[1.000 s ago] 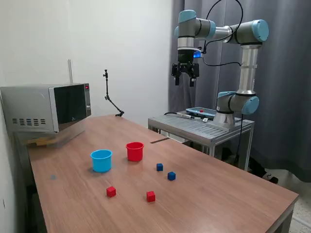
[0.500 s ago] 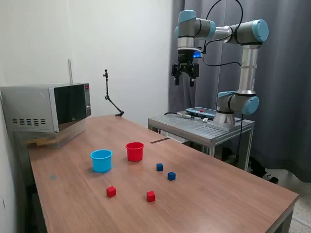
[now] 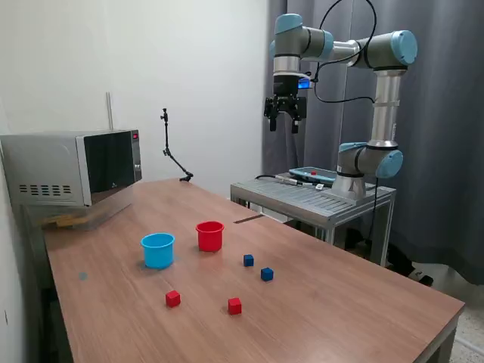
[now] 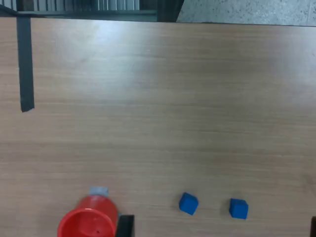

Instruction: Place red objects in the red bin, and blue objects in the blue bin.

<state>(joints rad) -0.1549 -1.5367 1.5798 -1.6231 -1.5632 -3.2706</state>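
Note:
Two red cubes (image 3: pixel 173 298) (image 3: pixel 234 305) and two dark blue cubes (image 3: pixel 248 260) (image 3: pixel 266 274) lie apart on the wooden table. The red bin (image 3: pixel 209 235) and the light blue bin (image 3: pixel 157 249) stand upright side by side behind them. Both bins look empty. My gripper (image 3: pixel 284 125) is open and empty, high in the air above the table's far edge, well away from everything. The wrist view shows the red bin (image 4: pixel 89 222) and both blue cubes (image 4: pixel 188 203) (image 4: pixel 238 208) far below. The red cubes and blue bin are out of that view.
A microwave (image 3: pixel 72 166) stands at the table's far end on the exterior view's left. A thin camera arm (image 3: pixel 172 155) stands behind the table. The metal stand (image 3: pixel 314 198) bearing the robot base holds a tablet (image 3: pixel 311 175). A dark tape strip (image 4: pixel 24 64) lies on the table.
My gripper has moved slightly toward the exterior view's left. The cubes and bins have not moved.

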